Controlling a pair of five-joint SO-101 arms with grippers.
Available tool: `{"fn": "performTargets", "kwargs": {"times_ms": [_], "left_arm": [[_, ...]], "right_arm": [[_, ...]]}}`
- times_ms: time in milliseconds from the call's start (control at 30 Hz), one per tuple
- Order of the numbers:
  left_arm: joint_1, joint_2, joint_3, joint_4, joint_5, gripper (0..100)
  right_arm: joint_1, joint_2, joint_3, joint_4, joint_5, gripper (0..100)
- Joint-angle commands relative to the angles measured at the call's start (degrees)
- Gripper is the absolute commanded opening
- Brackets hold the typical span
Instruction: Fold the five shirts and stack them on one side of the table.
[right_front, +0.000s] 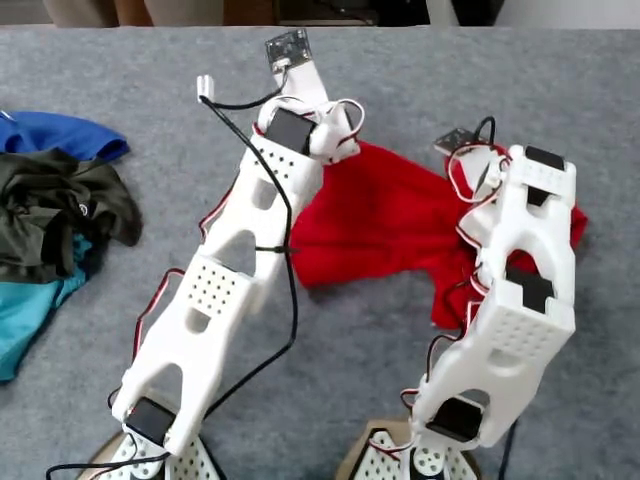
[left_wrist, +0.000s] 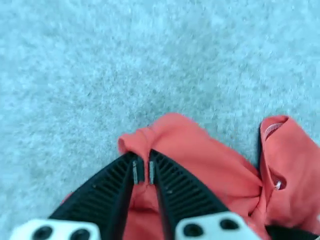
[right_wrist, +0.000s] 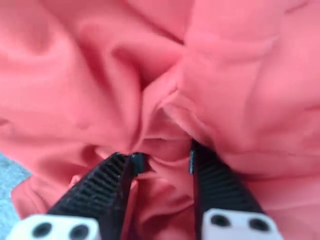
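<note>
Grey carpeted table (right_front: 420, 70), red shirt (right_front: 390, 215) crumpled right of centre, blue shirt (right_front: 55, 132), dark olive shirt (right_front: 60, 205), teal shirt (right_front: 25, 310) heaped at left edge

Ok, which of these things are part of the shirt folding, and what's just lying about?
Job: red shirt, pinched by left gripper, right gripper down on it; blue shirt, dark shirt, teal shirt heaped together.
Lying about: grey table cover; black cable along an arm.
</note>
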Motion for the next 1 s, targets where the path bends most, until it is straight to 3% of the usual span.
{"fn": "performTargets", "kwargs": {"times_ms": [0, 233, 367, 633, 967], "left_arm": [[-0.79, -7.78, -3.34, 3.08, 0.26, 2], [-0.62, -18.15, -3.34, 11.43, -3.78, 2], [-1.41, -23.87, -3.25, 11.52, -6.42, 2], [-5.63, -27.47, 6.07, 11.16, -7.03, 2], [-13.54, -12.00, 16.97, -8.44, -7.12, 2]], "right_arm": [[1.71, -10.51, -1.63, 1.49, -0.35, 18.6], [0.57, -31.78, -1.19, 6.95, -0.62, 18.7], [0.75, -40.84, -1.19, 7.03, -2.20, 18.7], [0.57, -42.51, -0.57, 6.95, -2.64, 18.7], [0.66, -36.79, 4.79, 0.09, -2.64, 18.7]]}}
